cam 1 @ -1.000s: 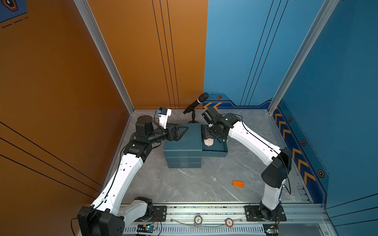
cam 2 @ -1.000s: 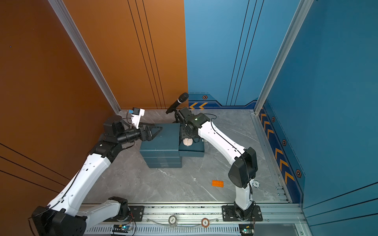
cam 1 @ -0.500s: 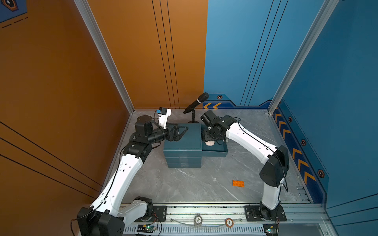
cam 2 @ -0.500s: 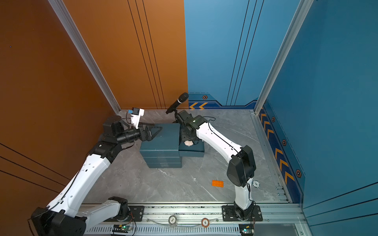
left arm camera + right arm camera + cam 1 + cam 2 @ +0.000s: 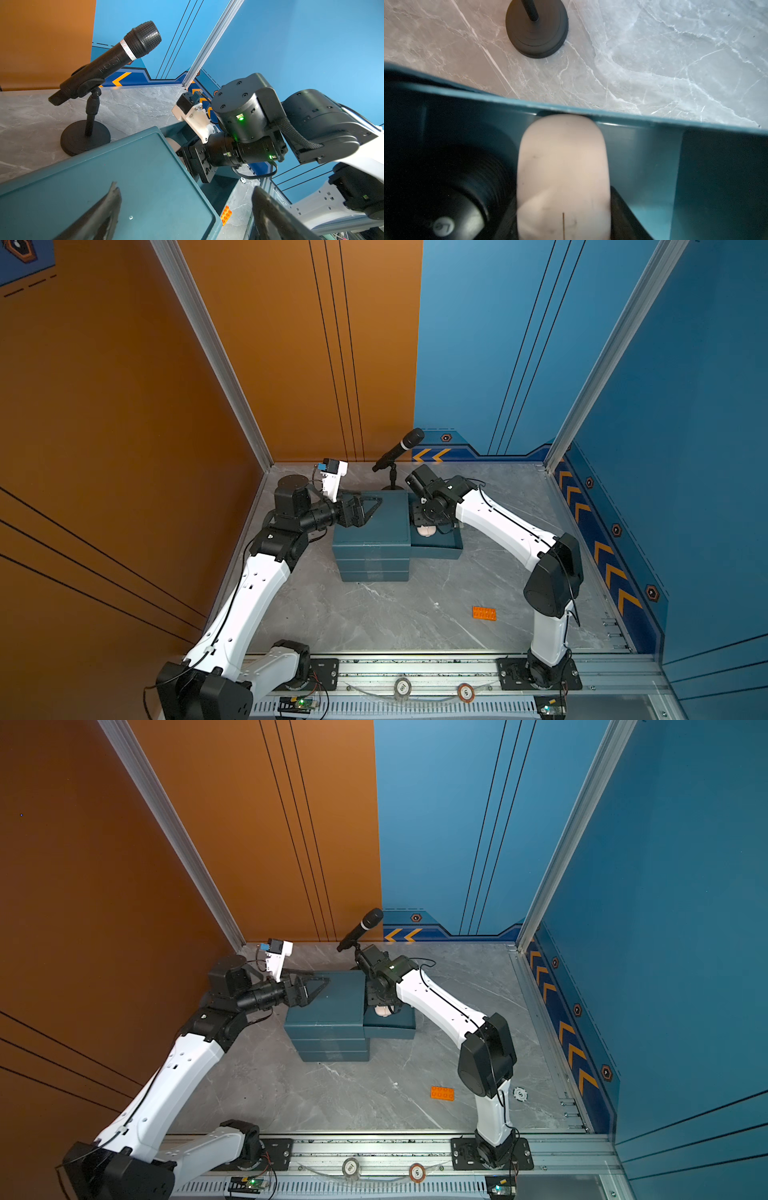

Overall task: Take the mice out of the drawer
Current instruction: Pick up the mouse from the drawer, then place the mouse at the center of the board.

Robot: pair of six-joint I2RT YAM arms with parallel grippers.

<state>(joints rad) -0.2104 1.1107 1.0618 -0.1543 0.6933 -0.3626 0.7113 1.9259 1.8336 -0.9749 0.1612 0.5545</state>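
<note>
Orange plate is lying on the tabletop in front of the cabinet. Right arm is bending down from the cabinet's right into the open top drawer — right gripper is pointing down, fingers pinching the cream mouse by its sides, wrist view blurring. Black mouse is lying just beside it; the wrist is hiding the rest of the drawer. Left arm is reaching level over the cabinet's left edge — left gripper hovering, fingers spread wide. Microphone is standing behind the cabinet.
</note>
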